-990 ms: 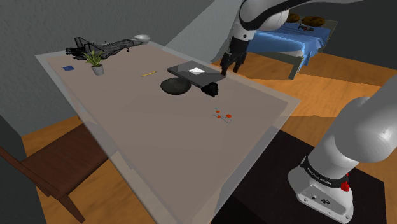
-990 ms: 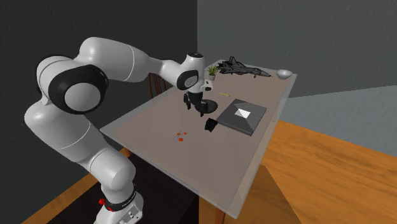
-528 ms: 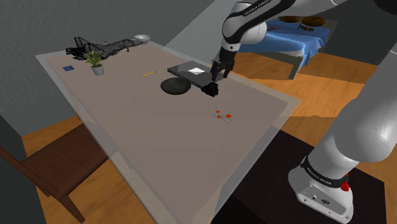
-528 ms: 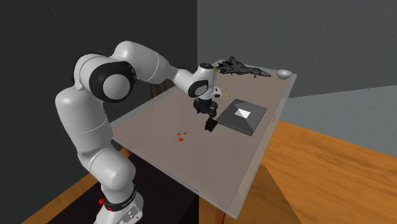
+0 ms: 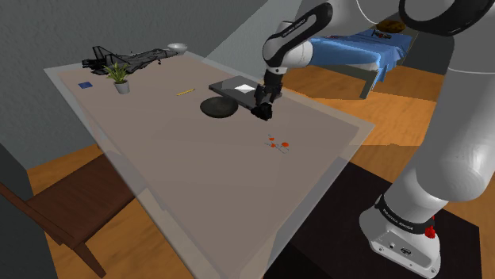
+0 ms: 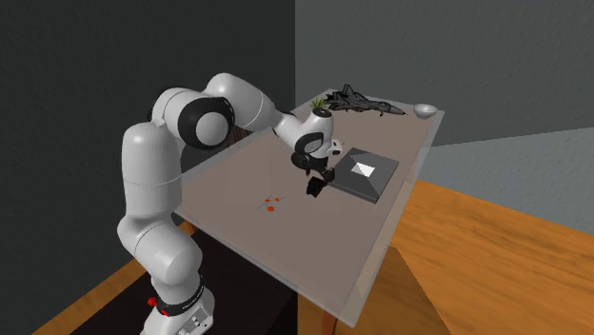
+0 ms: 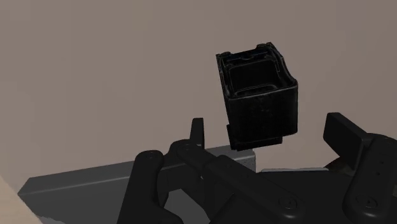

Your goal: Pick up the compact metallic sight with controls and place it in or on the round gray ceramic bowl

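The sight [image 5: 260, 112] is a small black boxy block standing on the beige table [image 5: 198, 182], next to a corner of a flat dark box [image 5: 242, 91]. My gripper [image 5: 264, 101] hangs just above it, open and empty. In the wrist view the fingers [image 7: 198, 131] stand wide apart, and the sight [image 7: 257, 95] lies just beyond their tips without touching them. In the second exterior view the gripper [image 6: 320, 175] is right over the sight [image 6: 313, 187]. A small pale grey bowl [image 5: 177, 47] [image 6: 425, 111] sits at the table's far end.
A dark round dish-like thing [image 5: 218, 108] lies close to the sight. On the far part of the table are a yellow pencil [image 5: 186, 92], a potted plant [image 5: 119, 78] and a model jet [image 5: 119, 57]. Small red bits [image 5: 278, 143] lie nearer the stand. A wooden chair [image 5: 63, 206] stands beside the table.
The arm has lowered. The gripper has moved from higher up over the table to just above the sight. The sight has not moved.
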Controlling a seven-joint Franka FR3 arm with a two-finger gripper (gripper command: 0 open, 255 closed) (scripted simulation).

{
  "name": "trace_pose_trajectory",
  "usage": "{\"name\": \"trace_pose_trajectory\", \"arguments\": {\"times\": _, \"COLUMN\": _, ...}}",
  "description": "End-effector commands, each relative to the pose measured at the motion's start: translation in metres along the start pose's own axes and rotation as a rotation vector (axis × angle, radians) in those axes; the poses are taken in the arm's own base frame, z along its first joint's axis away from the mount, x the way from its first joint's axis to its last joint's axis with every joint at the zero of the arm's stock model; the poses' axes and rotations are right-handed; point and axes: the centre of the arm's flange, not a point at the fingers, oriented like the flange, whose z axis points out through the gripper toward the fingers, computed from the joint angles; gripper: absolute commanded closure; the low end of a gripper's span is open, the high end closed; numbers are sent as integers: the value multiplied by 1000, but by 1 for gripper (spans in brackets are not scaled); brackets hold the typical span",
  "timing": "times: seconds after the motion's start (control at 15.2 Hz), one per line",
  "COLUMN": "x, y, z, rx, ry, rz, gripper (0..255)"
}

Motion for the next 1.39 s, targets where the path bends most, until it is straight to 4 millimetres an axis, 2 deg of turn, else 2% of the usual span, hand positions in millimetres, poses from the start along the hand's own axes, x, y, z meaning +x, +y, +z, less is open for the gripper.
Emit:
{"name": "trace_pose_trajectory", "arguments": {"times": 0.0, "x": 2, "y": -1, "z": 11, "rx": 0, "ry": 1, "rz": 0, "gripper": 0}}
{"name": "trace_pose_trajectory", "arguments": {"times": 0.26, "x": 2, "y": -1, "z": 35, "rx": 0, "ry": 1, "rz": 0, "gripper": 0}}
{"name": "trace_pose_trajectory", "arguments": {"times": 0.79, "x": 2, "y": -1, "z": 35, "rx": 0, "ry": 1, "rz": 0, "gripper": 0}}
{"name": "trace_pose_trajectory", "arguments": {"times": 0.86, "x": 2, "y": -1, "z": 35, "rx": 0, "ry": 1, "rz": 0, "gripper": 255}}
{"name": "trace_pose_trajectory", "arguments": {"times": 1.32, "x": 2, "y": -1, "z": 36, "rx": 0, "ry": 1, "rz": 0, "gripper": 255}}
